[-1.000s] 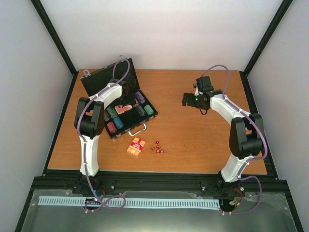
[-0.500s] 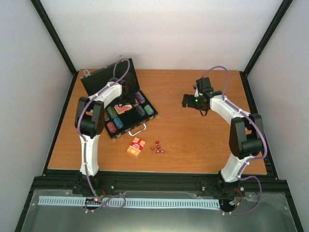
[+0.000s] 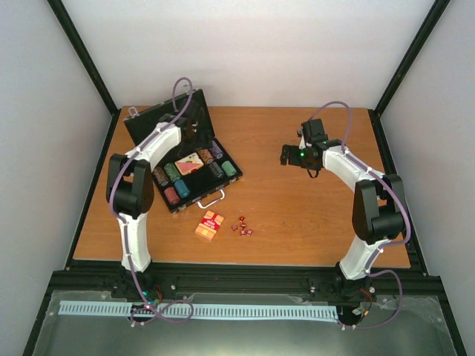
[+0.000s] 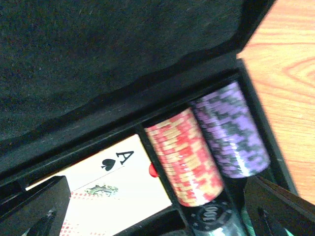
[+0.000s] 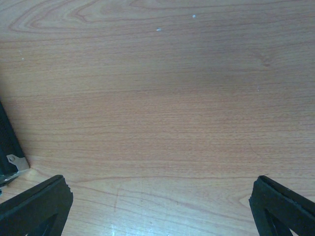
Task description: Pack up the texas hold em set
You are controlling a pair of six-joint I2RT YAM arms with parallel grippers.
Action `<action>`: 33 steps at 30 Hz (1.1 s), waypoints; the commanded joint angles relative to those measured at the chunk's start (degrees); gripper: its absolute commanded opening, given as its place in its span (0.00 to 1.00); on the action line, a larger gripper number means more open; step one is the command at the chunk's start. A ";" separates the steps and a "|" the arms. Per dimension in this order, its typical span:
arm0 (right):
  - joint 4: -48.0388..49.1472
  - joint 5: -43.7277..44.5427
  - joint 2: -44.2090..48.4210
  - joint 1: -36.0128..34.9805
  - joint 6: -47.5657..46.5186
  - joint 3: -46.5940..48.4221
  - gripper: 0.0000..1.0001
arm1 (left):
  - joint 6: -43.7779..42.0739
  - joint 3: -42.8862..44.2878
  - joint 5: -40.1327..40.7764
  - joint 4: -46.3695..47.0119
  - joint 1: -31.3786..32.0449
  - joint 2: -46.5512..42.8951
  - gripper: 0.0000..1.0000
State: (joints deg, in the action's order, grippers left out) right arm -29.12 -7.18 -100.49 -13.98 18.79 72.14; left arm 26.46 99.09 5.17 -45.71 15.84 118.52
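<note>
The black briefcase (image 3: 194, 199) lies open at the far-left part of the wooden table (image 3: 297, 215), its lid (image 3: 152, 122) standing nearly upright at the back and its silver handle (image 3: 211, 199) facing the near edge. Multicoloured poker-chip stacks (image 3: 177, 189) fill the slots on both sides of the tray, and 1 card box (image 3: 189, 163) lies face up in the middle compartment. The left gripper (image 4: 155, 187) hangs over the back of the tray, just in front of the lid, with its 2 fingers (image 4: 34, 211) spread wide and nothing between them. Its wrist camera shows the black felt lining of the lid, an ace of spades printed on the boxed deck, and beside it a red-and-yellow chip stack (image 4: 184, 157) lying on its side against a purple-and-black chip stack (image 4: 229, 130). A 2nd card box (image 3: 209, 225), red and orange, lies on the table outside the case, near its handle side, with the tiny dark-red dice (image 3: 241, 226) scattered just to the right of it. The right gripper (image 5: 158, 182) hovers over bare wood well to the right of the case, jaws wide apart and empty; a silver-capped corner (image 5: 12, 163) of the case shows at the left edge of its wrist view.
</note>
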 commanded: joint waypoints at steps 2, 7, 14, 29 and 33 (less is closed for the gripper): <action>-3.01 4.40 2.50 -1.30 -2.23 0.06 1.00 | -3.74 -2.30 -6.90 2.06 -0.28 -6.69 1.00; -7.44 9.39 3.80 -6.65 -3.12 0.23 1.00 | -7.71 -12.69 -8.85 0.92 1.80 -17.50 1.00; -8.77 10.13 6.24 -6.97 -2.34 -3.04 1.00 | -9.17 -23.89 -5.74 -4.18 12.80 -28.70 1.00; -9.50 8.21 9.51 -8.85 -2.41 -6.50 1.00 | -3.03 -44.30 -3.55 2.20 24.26 -37.33 0.95; -9.18 8.01 9.91 -8.84 -2.32 -7.48 1.00 | -0.65 -45.96 -3.05 3.48 25.37 -36.58 0.94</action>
State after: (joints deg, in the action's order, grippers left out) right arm -38.09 1.04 -92.60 -22.55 16.91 65.89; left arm 22.70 53.80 1.34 -45.78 39.64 82.98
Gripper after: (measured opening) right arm 1.000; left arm 0.938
